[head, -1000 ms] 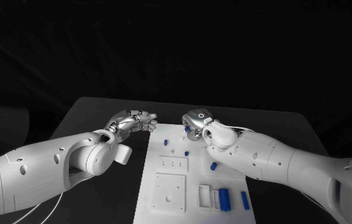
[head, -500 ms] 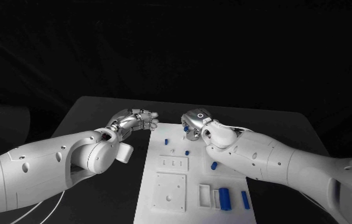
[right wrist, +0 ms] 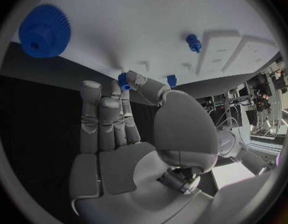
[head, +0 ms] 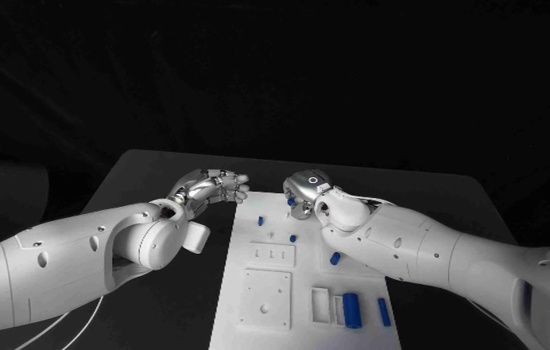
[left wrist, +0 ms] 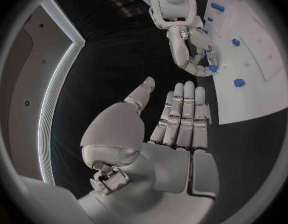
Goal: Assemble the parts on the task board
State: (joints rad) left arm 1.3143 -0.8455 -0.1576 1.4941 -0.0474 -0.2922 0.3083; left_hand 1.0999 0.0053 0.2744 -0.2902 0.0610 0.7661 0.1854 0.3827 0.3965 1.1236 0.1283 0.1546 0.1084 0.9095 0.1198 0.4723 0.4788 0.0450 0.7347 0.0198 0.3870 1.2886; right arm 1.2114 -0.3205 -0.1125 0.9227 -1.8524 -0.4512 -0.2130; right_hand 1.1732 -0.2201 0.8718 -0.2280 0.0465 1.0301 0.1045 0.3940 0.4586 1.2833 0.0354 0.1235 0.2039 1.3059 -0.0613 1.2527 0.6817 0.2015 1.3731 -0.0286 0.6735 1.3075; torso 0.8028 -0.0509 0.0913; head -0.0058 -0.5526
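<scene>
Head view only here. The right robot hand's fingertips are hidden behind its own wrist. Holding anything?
Observer: Yes. In the right wrist view, the right robot hand pinches a small blue part between thumb and a finger, at the task board.
Operator: Left one?
Observer: The left robot hand holds nothing. Its fingers are straight and its thumb is apart.
Operator: Anything the right arm blocks from me?
Observer: A blue gear lies on the board, past the right hand's fingertips.
</scene>
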